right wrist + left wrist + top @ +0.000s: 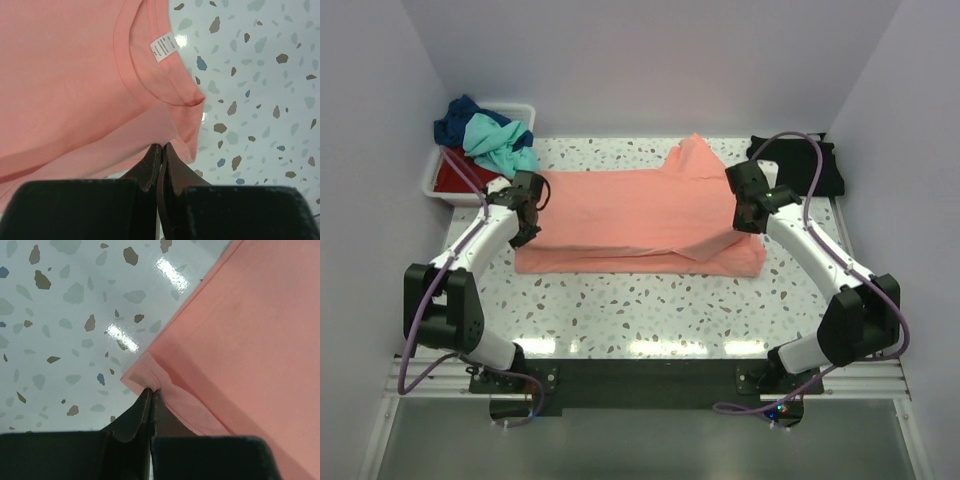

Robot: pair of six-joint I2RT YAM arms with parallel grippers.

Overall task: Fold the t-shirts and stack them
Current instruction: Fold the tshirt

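The salmon-pink t-shirt [640,215] lies folded lengthwise across the middle of the table. My left gripper [528,212] is shut on its left hem corner [145,371], pinching the cloth between its fingertips. My right gripper [752,212] is shut on the shirt's edge by the collar [172,90], where a white label shows. A black t-shirt [810,160] lies at the back right. Teal [505,145], navy blue [455,120] and red [455,175] t-shirts are heaped in the bin.
A white plastic bin [432,180] stands at the back left against the wall. White walls close in on the left, back and right. Speckled tabletop [650,310] shows in front of the pink shirt.
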